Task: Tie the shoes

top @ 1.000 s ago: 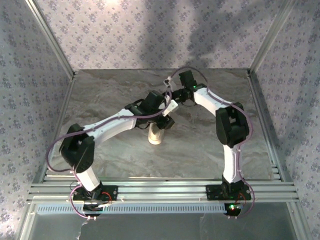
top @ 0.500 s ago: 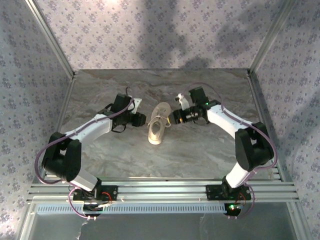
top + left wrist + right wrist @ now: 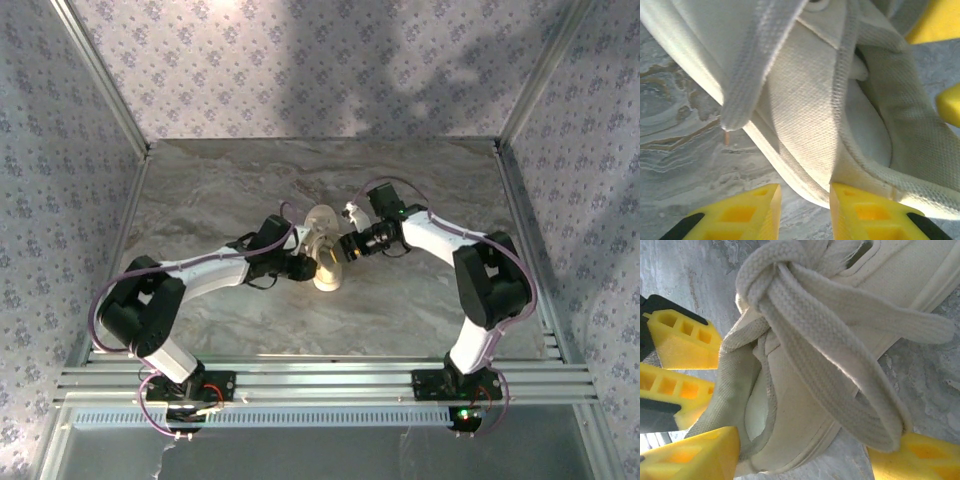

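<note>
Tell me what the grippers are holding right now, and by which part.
Cannot be told for the left gripper: its jaws straddle the sneaker's sole edge. The right gripper is open around the lace loop, holding nothing.

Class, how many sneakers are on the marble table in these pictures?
1. The cream-white sneaker lies at the middle of the table, between the left gripper and the right gripper.

Matt woven canvas sneaker [image 3: 805, 410], coarse braided laces [image 3: 840, 385], smooth marbled tabletop [image 3: 685, 165], perhaps laminate
</note>
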Controlling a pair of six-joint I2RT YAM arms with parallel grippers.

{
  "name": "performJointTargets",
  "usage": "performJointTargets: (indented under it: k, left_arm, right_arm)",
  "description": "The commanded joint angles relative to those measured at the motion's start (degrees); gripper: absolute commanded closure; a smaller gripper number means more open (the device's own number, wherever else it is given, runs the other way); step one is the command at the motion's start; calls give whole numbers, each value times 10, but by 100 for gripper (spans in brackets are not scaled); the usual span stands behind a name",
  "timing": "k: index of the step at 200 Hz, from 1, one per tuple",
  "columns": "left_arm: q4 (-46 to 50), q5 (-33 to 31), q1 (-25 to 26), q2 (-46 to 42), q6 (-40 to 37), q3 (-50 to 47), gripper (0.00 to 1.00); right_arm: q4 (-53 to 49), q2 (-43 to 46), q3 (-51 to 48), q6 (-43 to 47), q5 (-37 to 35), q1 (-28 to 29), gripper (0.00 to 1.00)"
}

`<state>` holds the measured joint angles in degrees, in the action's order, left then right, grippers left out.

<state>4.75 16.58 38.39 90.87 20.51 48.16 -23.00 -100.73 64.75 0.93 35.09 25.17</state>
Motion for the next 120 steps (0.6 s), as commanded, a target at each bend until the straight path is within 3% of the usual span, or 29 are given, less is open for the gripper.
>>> performJointTargets:
  k: [1, 28, 49, 81, 120]
  left_arm:
    - [43, -26, -3, -28, -65, 35, 68]
    - [97, -48, -25, -74, -280, 51, 61]
    - [74, -9, -75, -92, -439, 56, 59]
    - [74, 52, -137, -16, -584, 144, 57]
    - [114, 99, -144, 117, -715, 263, 58]
  right_arm:
    - [-30, -18, 28, 37, 0, 2, 32]
    - [-42, -25, 50, 56, 4, -11, 35]
    - [-55, -30, 64, 70, 23, -24, 41]
    - [-81, -49, 84, 91, 40, -32, 42]
    - [-111, -76, 103, 110, 55, -32, 41]
